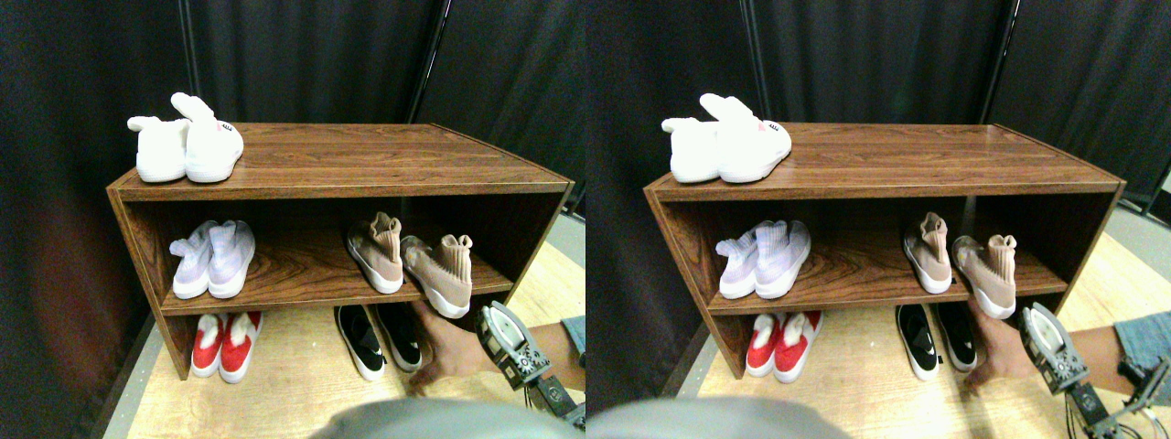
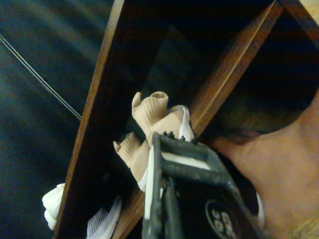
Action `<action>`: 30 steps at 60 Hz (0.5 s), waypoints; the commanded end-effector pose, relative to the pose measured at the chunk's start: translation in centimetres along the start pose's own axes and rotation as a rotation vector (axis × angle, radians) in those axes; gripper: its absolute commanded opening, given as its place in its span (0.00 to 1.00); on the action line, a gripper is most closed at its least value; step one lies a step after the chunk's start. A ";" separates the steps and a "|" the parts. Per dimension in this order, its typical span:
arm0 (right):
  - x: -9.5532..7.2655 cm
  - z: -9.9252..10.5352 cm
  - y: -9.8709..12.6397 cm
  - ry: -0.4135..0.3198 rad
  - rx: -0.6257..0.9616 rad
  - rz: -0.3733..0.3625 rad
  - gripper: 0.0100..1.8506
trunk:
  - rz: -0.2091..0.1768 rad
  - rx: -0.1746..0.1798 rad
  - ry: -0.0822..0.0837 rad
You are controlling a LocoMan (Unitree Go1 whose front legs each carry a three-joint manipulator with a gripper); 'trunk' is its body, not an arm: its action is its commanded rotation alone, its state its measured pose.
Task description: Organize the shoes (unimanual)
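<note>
Two tan knit sneakers stand on the right of the middle shelf (image 1: 311,274). The left one (image 1: 375,252) sits well on the board. The right one (image 1: 442,274) is angled, with its toe hanging over the front edge. In the wrist view both tan sneakers (image 2: 153,113) show just past the dark jaw. The pair of black slip-ons (image 1: 380,338) stands side by side on the floor under that shelf. My right gripper (image 1: 506,340) hangs at the lower right, in front of the rack's right end, holding nothing that I can see.
A person's hand (image 1: 445,347) reaches in from the right along the floor, right beside the black slip-ons and close to my gripper. White bunny slippers (image 1: 188,144) sit on the top board, lavender sneakers (image 1: 212,259) on the middle shelf's left, red slippers (image 1: 227,343) below.
</note>
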 end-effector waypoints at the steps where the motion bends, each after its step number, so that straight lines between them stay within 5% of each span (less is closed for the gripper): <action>1: 0.0 -0.1 0.7 -0.011 0.004 0.042 0.03 | 0.005 -0.015 0.018; 25: 0.0 0.0 0.9 0.034 0.081 0.055 0.06 | -0.001 -0.015 0.018; 27: -0.1 0.0 1.0 0.036 0.114 0.031 0.30 | -0.001 -0.015 0.018; 28: -0.1 0.0 1.0 0.036 0.114 0.031 0.30 | -0.001 -0.015 0.018; 29: -0.2 -0.1 1.0 0.044 0.101 0.029 0.62 | -0.001 -0.015 0.018; 30: -0.2 -0.2 1.0 0.042 0.072 0.031 0.74 | -0.001 -0.015 0.018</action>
